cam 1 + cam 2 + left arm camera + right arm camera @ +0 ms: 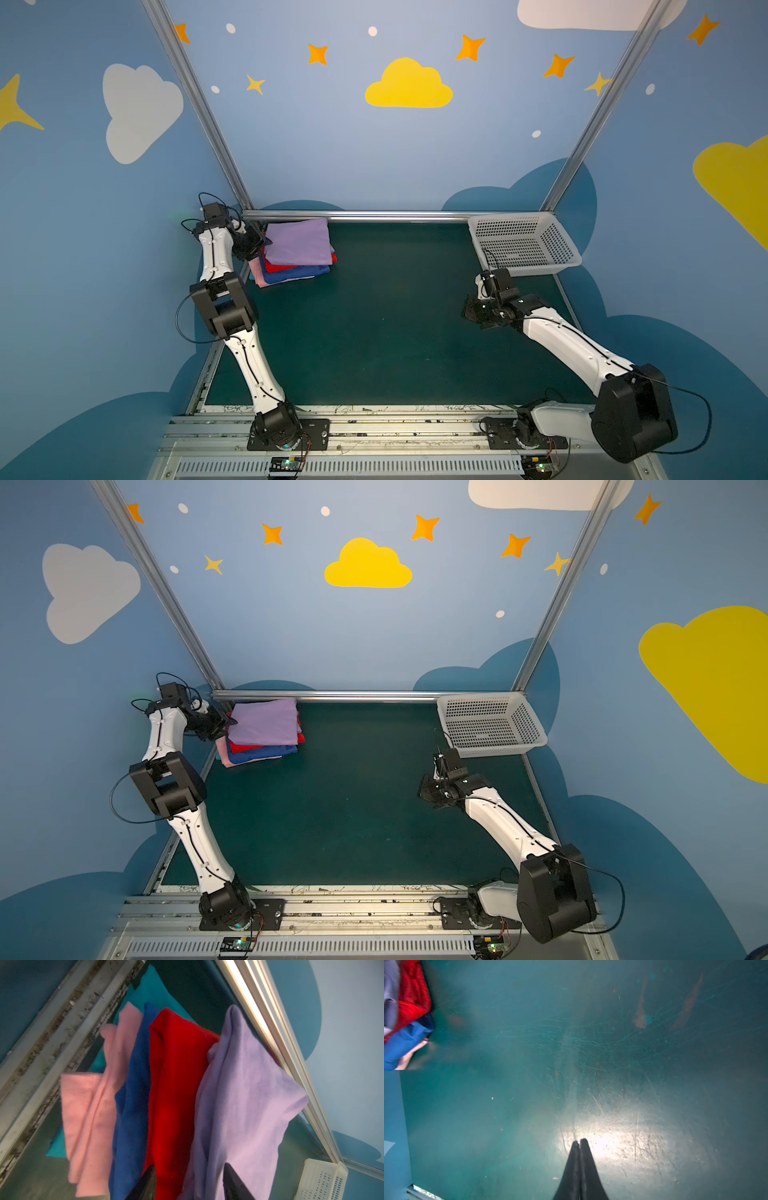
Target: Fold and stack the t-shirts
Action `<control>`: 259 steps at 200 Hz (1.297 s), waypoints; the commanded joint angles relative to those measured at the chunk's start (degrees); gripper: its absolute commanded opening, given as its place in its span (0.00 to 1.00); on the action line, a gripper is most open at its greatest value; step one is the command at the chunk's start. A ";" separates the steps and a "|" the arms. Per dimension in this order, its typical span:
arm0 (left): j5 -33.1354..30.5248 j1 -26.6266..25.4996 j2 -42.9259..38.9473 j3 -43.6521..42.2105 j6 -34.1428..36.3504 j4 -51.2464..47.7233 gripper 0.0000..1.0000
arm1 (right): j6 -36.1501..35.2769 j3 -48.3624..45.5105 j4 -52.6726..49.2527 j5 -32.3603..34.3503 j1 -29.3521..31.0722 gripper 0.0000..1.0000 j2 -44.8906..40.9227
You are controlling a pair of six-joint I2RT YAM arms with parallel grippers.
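On the green table [395, 332] we see the left arm [249, 370] stretched to the far left corner, where the lavender t-shirt [299, 241] tops the stack [299, 272], left gripper [190, 1165] unclenched at its edge, right gripper [579, 1140] clenched empty over bare table.

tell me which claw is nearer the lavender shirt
Left. The left claw is right beside the lavender shirt; the right claw hangs across the table, by the basket.

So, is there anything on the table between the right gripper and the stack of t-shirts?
Nothing visible stands there. Only bare green table lies between the right gripper and the stack of t-shirts in the far left corner. The white basket sits in the far right corner, off that path.
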 commanded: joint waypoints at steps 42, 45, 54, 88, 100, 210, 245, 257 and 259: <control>-6.51 -8.79 -16.29 -8.67 -4.74 9.15 0.04 | -0.66 1.03 -0.22 0.21 0.24 0.00 -2.63; -6.78 -8.99 -16.16 -9.18 -4.89 9.36 0.04 | -0.66 1.00 -0.12 0.12 0.22 0.00 -2.63; -7.04 -9.26 -15.68 -11.36 -5.77 10.27 0.04 | -0.75 0.91 -0.09 -0.06 0.22 0.00 -2.60; -9.48 -8.25 -13.79 -20.99 -8.25 14.44 0.04 | -1.10 0.13 -0.11 -0.24 -0.02 0.00 -2.93; -11.15 -7.47 -12.96 -24.38 -9.03 16.08 0.04 | -1.17 -0.14 -0.24 -0.41 -0.27 0.00 -3.01; -7.40 -5.92 -24.20 -33.92 -16.35 20.25 0.10 | -2.69 3.13 -3.38 0.32 -0.64 0.00 -7.77; -8.19 -7.92 -39.51 -38.30 -17.21 19.78 0.37 | -5.59 2.97 -3.00 4.00 -0.76 0.13 -16.80; -8.21 -8.60 -45.57 -42.21 -17.72 21.19 0.49 | -8.37 0.79 -0.16 5.87 -0.73 0.22 -21.07; -8.29 -8.74 -46.62 -42.88 -17.84 21.38 0.51 | -8.96 0.33 0.45 6.14 -0.73 0.24 -22.10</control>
